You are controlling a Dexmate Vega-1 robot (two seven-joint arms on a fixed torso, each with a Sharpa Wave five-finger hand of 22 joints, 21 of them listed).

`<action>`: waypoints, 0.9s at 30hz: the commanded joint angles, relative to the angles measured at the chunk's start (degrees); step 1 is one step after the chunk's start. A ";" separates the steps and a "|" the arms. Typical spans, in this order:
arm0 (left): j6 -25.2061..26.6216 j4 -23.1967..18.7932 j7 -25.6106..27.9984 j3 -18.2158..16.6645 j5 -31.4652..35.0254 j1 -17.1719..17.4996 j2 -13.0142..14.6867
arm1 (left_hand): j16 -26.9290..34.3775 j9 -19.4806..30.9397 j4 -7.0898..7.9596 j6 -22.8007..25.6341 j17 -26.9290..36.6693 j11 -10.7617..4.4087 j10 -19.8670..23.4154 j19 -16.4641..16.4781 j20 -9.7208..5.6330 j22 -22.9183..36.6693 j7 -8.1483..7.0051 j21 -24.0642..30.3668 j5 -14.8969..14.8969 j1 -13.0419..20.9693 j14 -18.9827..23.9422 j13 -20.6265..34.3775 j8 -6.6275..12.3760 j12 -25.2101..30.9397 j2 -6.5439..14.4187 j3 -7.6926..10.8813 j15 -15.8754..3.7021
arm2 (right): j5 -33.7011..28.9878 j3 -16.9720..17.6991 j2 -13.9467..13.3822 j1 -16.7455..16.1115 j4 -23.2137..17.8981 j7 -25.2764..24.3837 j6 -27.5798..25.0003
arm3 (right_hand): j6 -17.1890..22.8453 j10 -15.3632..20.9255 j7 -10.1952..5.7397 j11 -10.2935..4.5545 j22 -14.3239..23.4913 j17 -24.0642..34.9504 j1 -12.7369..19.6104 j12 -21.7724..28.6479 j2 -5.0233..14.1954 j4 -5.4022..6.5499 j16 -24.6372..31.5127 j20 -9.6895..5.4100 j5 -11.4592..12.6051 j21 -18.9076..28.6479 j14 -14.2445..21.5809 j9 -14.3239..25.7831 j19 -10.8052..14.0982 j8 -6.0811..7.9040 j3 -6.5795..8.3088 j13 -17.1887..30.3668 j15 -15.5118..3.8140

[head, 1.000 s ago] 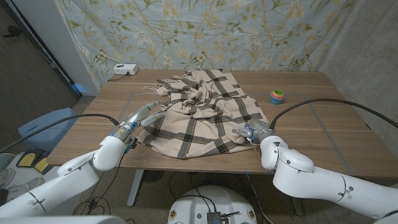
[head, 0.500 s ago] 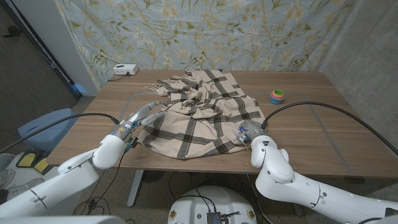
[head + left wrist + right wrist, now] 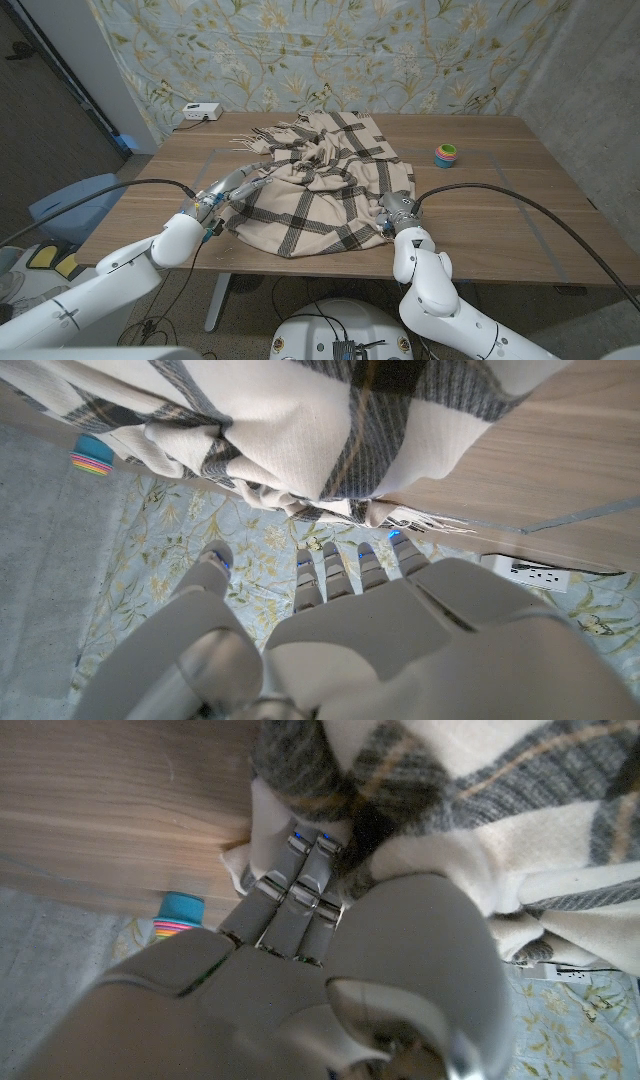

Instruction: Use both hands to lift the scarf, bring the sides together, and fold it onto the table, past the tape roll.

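Fingers [image 3: 300, 870] of my right hand [image 3: 397, 210] were pushed in under a bunched fold at the near right side of the scarf [image 3: 320, 185], with cloth wrapped over the thumb side, so from the right wrist view I took that hand to be gripping the fabric. On my left hand [image 3: 228, 188] the fingertips [image 3: 320, 555] were straight and a little apart, reaching toward the scarf's left edge; the left wrist view showed them just short of the fringe with nothing between them, though from the head view I could not tell whether they touched the cloth. I saw the cream scarf with its dark plaid lines lying rumpled across the middle of the wooden table [image 3: 500, 210], heaped toward the far side and spread flatter toward me, its near hem close to the table's front edge. I noted the tape roll [image 3: 445, 154], striped in bright colours, sitting on the table to the right of the scarf and well apart from it. Near the far left corner a small white box [image 3: 199, 111] rested on the tabletop.
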 commanded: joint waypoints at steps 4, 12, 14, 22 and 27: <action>7.08 -4.08 -3.09 2.82 3.62 -2.50 3.61 | 0.08 0.25 -2.55 -0.36 -0.01 -1.36 -0.12 0.23 0.30 -0.08 -0.88 0.02 0.29 1.93 0.19 0.33 0.34 -0.34 -1.52 -0.01 -0.48 | -9.14 10.94 7.33 -9.08 6.07 -58.18 13.15 | 3.55 4.44 -0.02 -0.23 -0.05 -1.96 -0.11 -0.55 -0.19 0.21 -0.84 -3.18 0.38 2.35 4.12 0.01 0.00 0.12 0.31 -1.14 -2.49; 12.80 -7.98 -5.08 4.04 7.38 -2.79 7.09 | 0.27 0.26 -5.10 3.35 -0.06 -2.81 1.87 0.73 0.75 -0.35 -2.35 -0.07 0.93 4.71 0.93 0.31 1.69 0.24 -5.51 -1.14 -0.54 | -3.79 12.48 6.00 -8.81 5.25 -63.78 14.95 | 4.34 5.82 0.18 -0.20 -0.10 -2.71 0.06 -0.96 -0.39 -0.11 -1.14 -2.70 0.41 3.26 5.54 -0.08 0.01 -0.04 0.34 -1.56 -2.57; 14.25 -9.38 -5.90 3.75 7.68 -2.23 8.39 | 0.43 0.27 -5.32 4.47 -0.07 -2.97 2.39 1.17 0.85 -0.40 -2.99 0.01 1.17 5.48 1.50 0.31 2.02 0.37 -6.30 -1.36 -0.69 | -2.47 12.88 6.13 -8.81 5.14 -65.01 15.15 | 4.50 6.12 0.17 -0.19 -0.12 -2.83 0.12 -1.04 -0.44 -0.22 -1.19 -2.65 0.40 3.43 5.78 -0.10 0.00 -0.08 0.35 -1.62 -2.59; 20.21 -15.41 -8.64 0.58 6.94 1.62 14.00 | 0.78 0.34 -5.46 6.45 -0.02 -2.92 4.67 2.19 1.10 -0.57 -3.21 0.11 2.15 7.58 3.15 0.37 2.37 1.01 -9.56 -2.66 -0.97 | 2.17 14.37 6.31 -8.93 3.88 -68.08 15.91 | 4.83 6.76 0.33 -0.14 -0.18 -3.00 0.17 -1.34 -0.56 -0.43 -1.30 -2.47 0.39 3.79 6.37 -0.15 -0.38 -0.24 0.40 -1.79 -2.53; 22.49 -18.46 -8.65 -1.71 7.10 4.67 17.14 | 0.93 0.38 -5.47 6.56 0.00 -3.07 6.00 2.44 1.17 -0.65 -3.33 0.03 2.75 8.90 4.05 0.43 2.21 1.38 -10.82 -3.16 -1.13 | 7.82 16.77 6.82 -9.90 1.95 -69.02 18.66 | 4.96 7.04 0.29 -0.13 -0.22 -3.05 0.15 -1.60 -0.73 -0.57 -1.49 -2.40 0.36 4.07 6.39 -0.18 -0.55 -0.39 0.43 -1.88 -2.47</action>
